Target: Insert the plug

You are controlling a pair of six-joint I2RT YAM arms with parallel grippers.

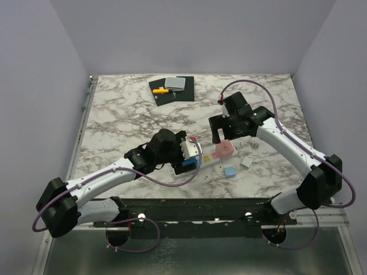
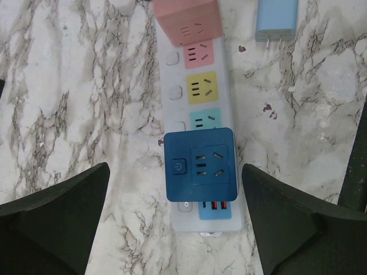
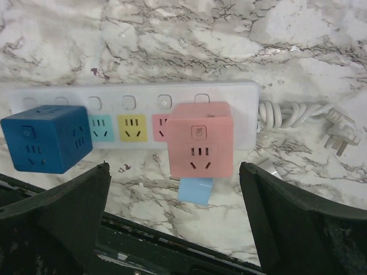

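Note:
A white power strip (image 2: 175, 109) lies on the marble table, also in the right wrist view (image 3: 241, 94) and the top view (image 1: 207, 162). A dark blue cube adapter (image 2: 199, 164) sits plugged into its near end, also in the right wrist view (image 3: 46, 138). A pink cube adapter (image 3: 199, 139) sits plugged in toward its other end (image 2: 188, 20). A small light blue plug (image 2: 276, 20) lies loose beside the strip (image 1: 230, 171). My left gripper (image 2: 175, 220) is open above the blue cube, holding nothing. My right gripper (image 3: 175, 220) is open above the pink cube, holding nothing.
The strip's coiled white cord and wall plug (image 3: 335, 129) lie to its right. A black mat (image 1: 172, 90) at the table's far side carries a grey box and a yellow tool. Small white bits (image 1: 245, 163) lie by the strip. The table's black front rail (image 1: 200, 209) is close.

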